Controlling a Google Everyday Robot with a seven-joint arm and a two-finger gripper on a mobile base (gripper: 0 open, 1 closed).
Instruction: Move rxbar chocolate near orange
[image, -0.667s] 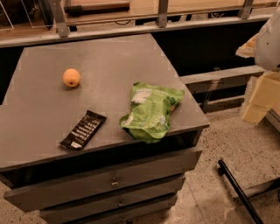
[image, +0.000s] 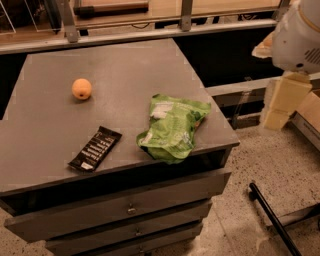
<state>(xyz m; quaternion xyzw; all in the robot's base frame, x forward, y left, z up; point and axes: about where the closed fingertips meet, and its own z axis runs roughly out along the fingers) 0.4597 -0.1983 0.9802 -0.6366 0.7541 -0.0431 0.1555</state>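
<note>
The rxbar chocolate (image: 95, 149), a flat black wrapper with white lettering, lies near the front left edge of the grey cabinet top (image: 115, 75). The orange (image: 81, 89) sits further back on the left, about a bar's length behind the rxbar. My gripper (image: 281, 102), with cream-coloured parts under a white arm housing (image: 297, 35), hangs at the far right. It is off the side of the cabinet, above the floor, far from both objects and holding nothing that I can see.
A crumpled green snack bag (image: 172, 127) lies at the cabinet's front right corner, partly over the edge. Drawers (image: 130, 207) run below the top. A rail and shelf (image: 150, 30) stand behind. A black bar (image: 272, 217) lies on the speckled floor at right.
The arm and gripper at the right have shifted slightly left. The rxbar, the orange and the green bag have not moved.
</note>
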